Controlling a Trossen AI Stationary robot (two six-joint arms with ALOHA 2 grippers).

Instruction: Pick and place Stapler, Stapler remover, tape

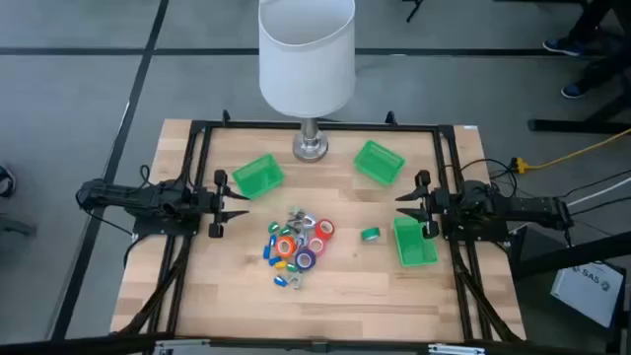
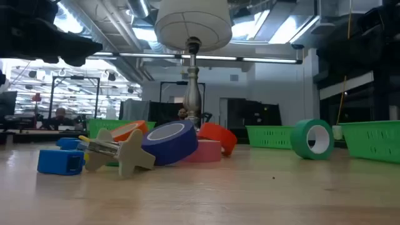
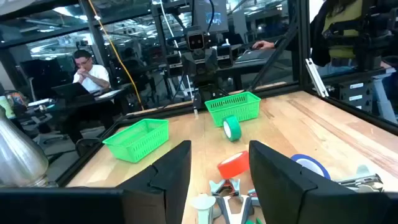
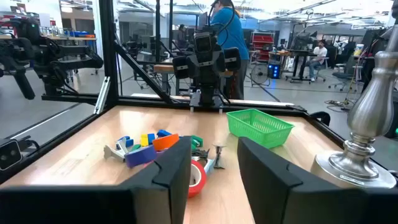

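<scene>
The left gripper [image 1: 240, 200] hovered at the table's left edge, fingers apart and holding nothing. The right gripper [image 1: 403, 204] waited opposite at the right edge, likewise parted and empty. Between them, on the wooden table [image 1: 375, 286], lay a pile of tape rolls [image 1: 308, 240], blue staplers [image 1: 270, 252] and grey staple removers [image 1: 295, 217]. One green tape roll [image 1: 370, 234] stood apart, near the right-hand green bin [image 1: 415, 243].
</scene>
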